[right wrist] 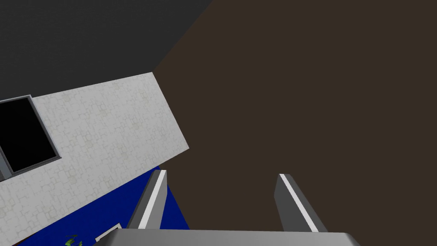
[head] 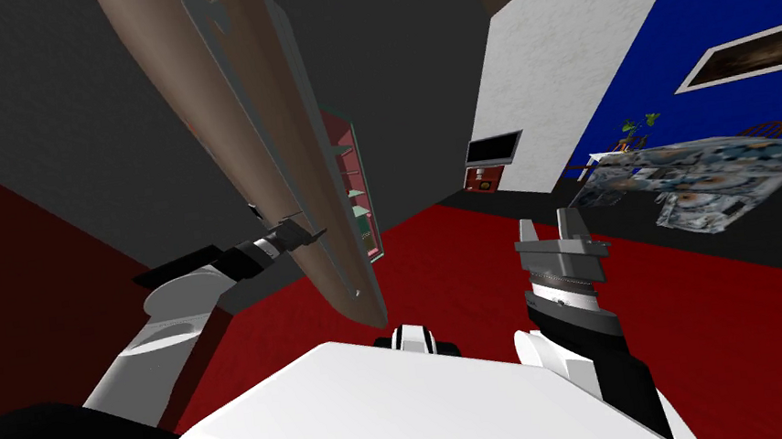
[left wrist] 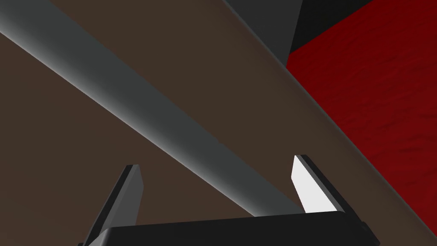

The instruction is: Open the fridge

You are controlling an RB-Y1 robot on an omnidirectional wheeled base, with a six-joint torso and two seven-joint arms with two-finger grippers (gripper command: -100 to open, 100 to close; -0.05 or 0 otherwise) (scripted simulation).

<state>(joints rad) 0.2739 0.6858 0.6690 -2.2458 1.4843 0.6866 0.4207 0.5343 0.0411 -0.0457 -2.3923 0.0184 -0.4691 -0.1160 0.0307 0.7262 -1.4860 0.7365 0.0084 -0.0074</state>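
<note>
Between L hand (left wrist: 216, 162) fingers (left wrist: 313, 192): fridge door handle (left wrist: 128, 102); hand open, not gripping.

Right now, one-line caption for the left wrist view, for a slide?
Left gripper, fingers open, straddles the grey handle of the brown fridge door; red floor beyond the door's edge.

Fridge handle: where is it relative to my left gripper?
The grey fridge handle runs down the brown door, left of centre in the head view; its lower end passes inside the open left gripper.
</note>
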